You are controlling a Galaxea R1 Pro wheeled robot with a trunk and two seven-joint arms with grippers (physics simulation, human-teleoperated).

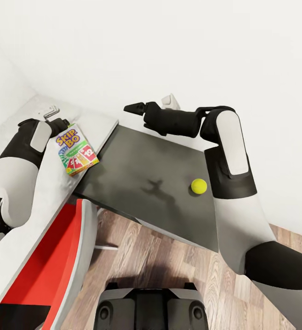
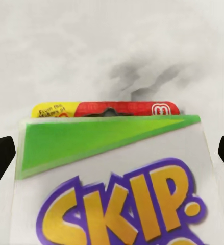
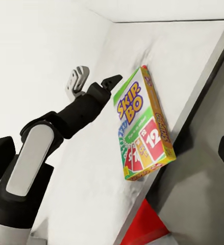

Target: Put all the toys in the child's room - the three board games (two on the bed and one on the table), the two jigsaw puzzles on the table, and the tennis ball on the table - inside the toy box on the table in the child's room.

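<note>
Game box: flat printed "Skip-Bo" board game box [image 1: 76, 150], white face with a green corner wedge, purple-outlined orange lettering, red, yellow and green card art with a "12", orange-yellow side edges.
Game box, place: on the white surface [image 1: 41, 201], close to that surface's edge where it meets the dark grey surface [image 1: 146, 183]; its upper end is at the left gripper [image 1: 59, 123].
Tennis ball: small yellow-green ball [image 1: 198, 185] on the dark grey surface, well apart from the game box, just beside the right forearm.
Left fingers: dark tips sit at either side of the box's upper end in the left wrist view, spread wider than the box; contact with the box cannot be told.
Right gripper [image 1: 135, 108]: held above the far edge of the dark grey surface, nothing between the fingers; whether they are apart or together cannot be told from the head view.
Head view adds: ball, both arms, a red and white chair [image 1: 54, 256] below the game box, wood floor [image 1: 169, 261].
Left wrist view adds: the box's end flap [image 2: 106, 109], yellow and red with a small white logo, and a grey shadow on the white surface beyond it.
Right wrist view adds: the box [image 3: 142, 125] from the side, its orange edge and thickness, and the left gripper's [image 3: 99, 84] dark finger at the box's top corner.
</note>
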